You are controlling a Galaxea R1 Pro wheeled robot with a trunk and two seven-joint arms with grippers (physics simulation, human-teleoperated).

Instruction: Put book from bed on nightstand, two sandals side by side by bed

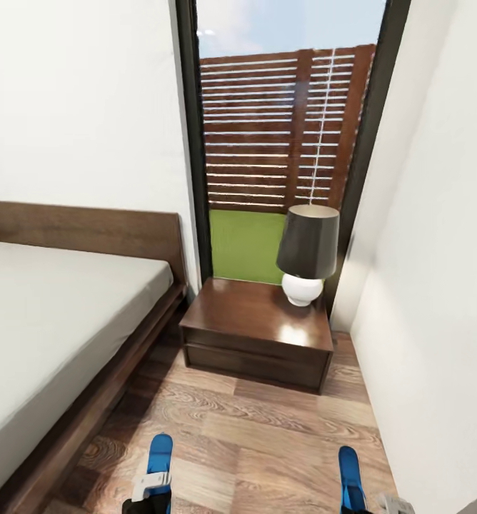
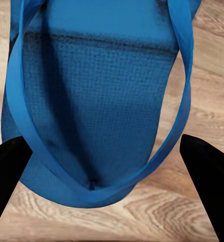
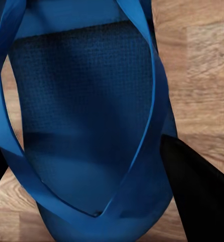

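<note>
- Nearest us, our left gripper straddles the left sandal; the two dark fingers flank the sole, but whether they pinch it or stand clear, we cannot tell.
- Our right gripper sits over the right sandal. One finger lies against the sandal's edge, the other barely shows; grip state unclear here too.
- In the head view both sandals lie low over the wood-plank floor, well apart from each other, the left one nearer the bed.
- Further on, the nightstand stands just beside the bed frame, a dark-shaded lamp on its far right corner. The front of its top is bare.
- Beyond, the window shows fence and grass. The book appears nowhere on the visible stretch of mattress.
- Risks, as we judge them: the sandals are too far apart to count as side by side, so one must close toward the other; a loose hold on the thin sole could let it twist or drop crooked. Setting them too near the nightstand might crowd our later approach with the book, and the lamp could be knocked then.
</note>
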